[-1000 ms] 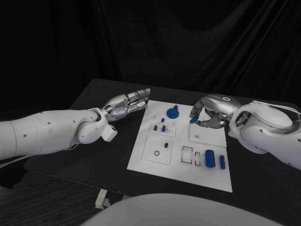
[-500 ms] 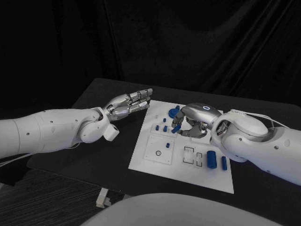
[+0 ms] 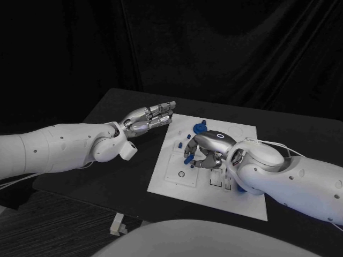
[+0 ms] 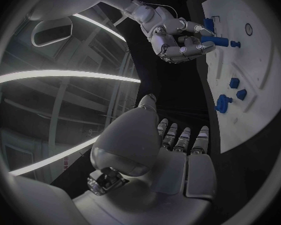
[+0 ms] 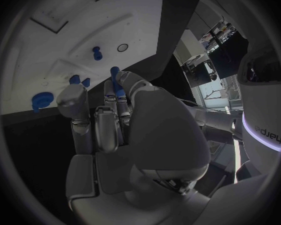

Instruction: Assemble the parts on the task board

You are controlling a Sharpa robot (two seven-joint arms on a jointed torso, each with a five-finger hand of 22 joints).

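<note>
Right hand (image 3: pixel 206 150) pinching small blue plastic peg (image 4: pixel 215 40) over white task board (image 3: pixel 245 133); left hand (image 3: pixel 148 118) hovering spread, holding nothing; assembly partly done, loose pieces remaining

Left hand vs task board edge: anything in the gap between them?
Nothing. In the head view the left hand hovers open beside the task board; only bare black table lies between them.

Both arms are smooth, rounded white shells dotted with small dark screw holes. A white box-shaped module sits at the left wrist. The left hand (image 3: pixel 146 118) and right hand (image 3: pixel 206 148) are silver metal with segmented fingers. A thin white cable runs along the right forearm.
</note>
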